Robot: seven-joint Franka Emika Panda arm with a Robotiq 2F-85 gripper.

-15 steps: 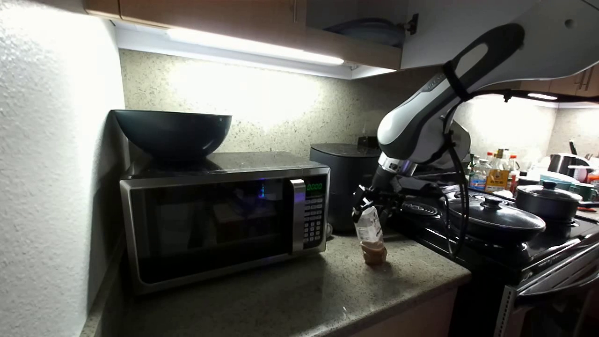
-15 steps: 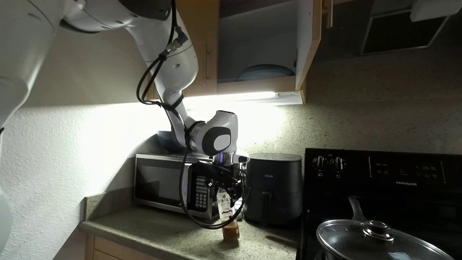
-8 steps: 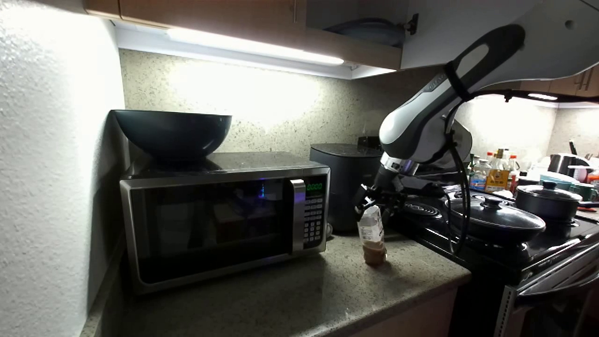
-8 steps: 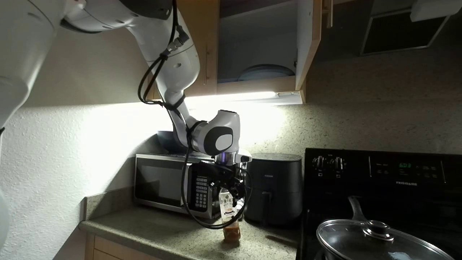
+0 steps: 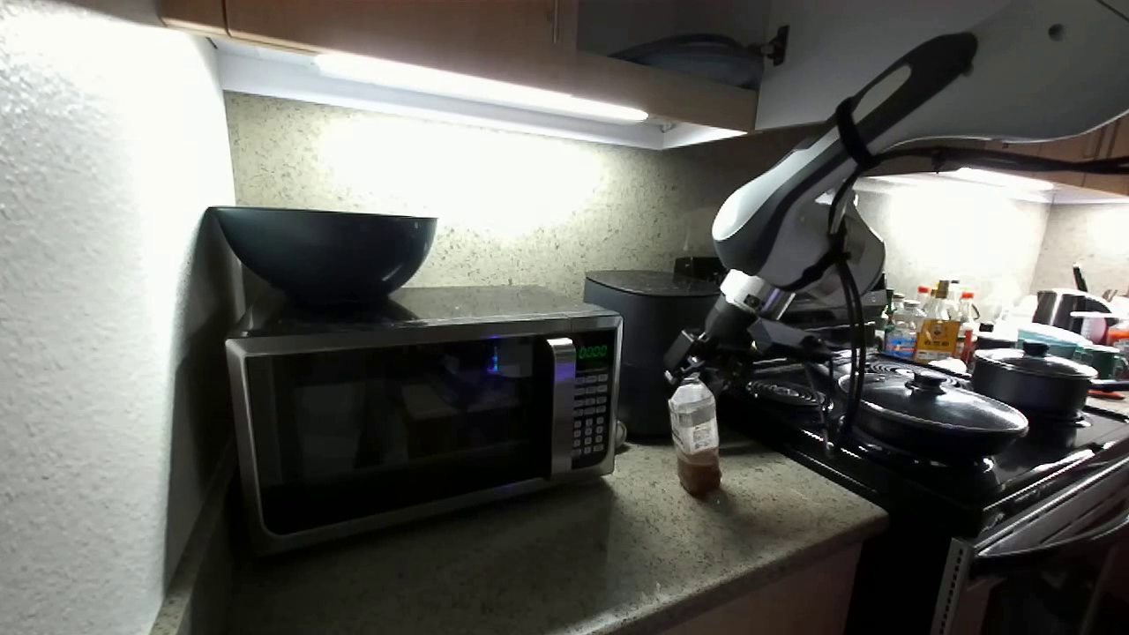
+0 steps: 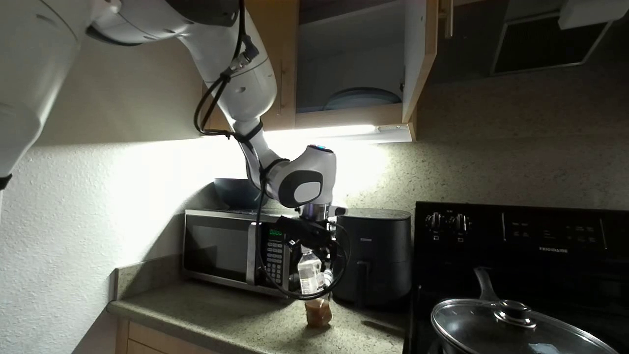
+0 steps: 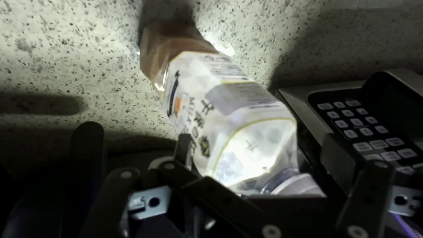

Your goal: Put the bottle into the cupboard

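Clear plastic, pale in its upper part and reddish-brown below, the small slim bottle (image 5: 695, 432) leaned with its base apparently on the grey speckled stone surface (image 5: 564, 547), beside the boxy silver-and-black microwave (image 5: 423, 423). The black jointed tool (image 7: 262, 155) stood wide about the bottle's upper end and light round cap (image 7: 300, 185), its dark blocky fingers (image 7: 342, 161) leaving a gap on the microwave side; whether the finger opposite touched the printed white label (image 7: 228, 86) could not be told. Over the last half second the bottle had turned, presenting a different face of that label in both exterior views, and more of its neck had come into sight beneath the tool. That suggested a bottle loose rather than gripped, prone to toppling, with a firm grasp likely needed before any lift. Overhead, the light-brown wooden cupboard (image 6: 346, 117) had its flat hinged door (image 6: 422, 64) open, a rounded blue-grey dish-like object (image 6: 363, 100) inside; the bottle had yet to go in.
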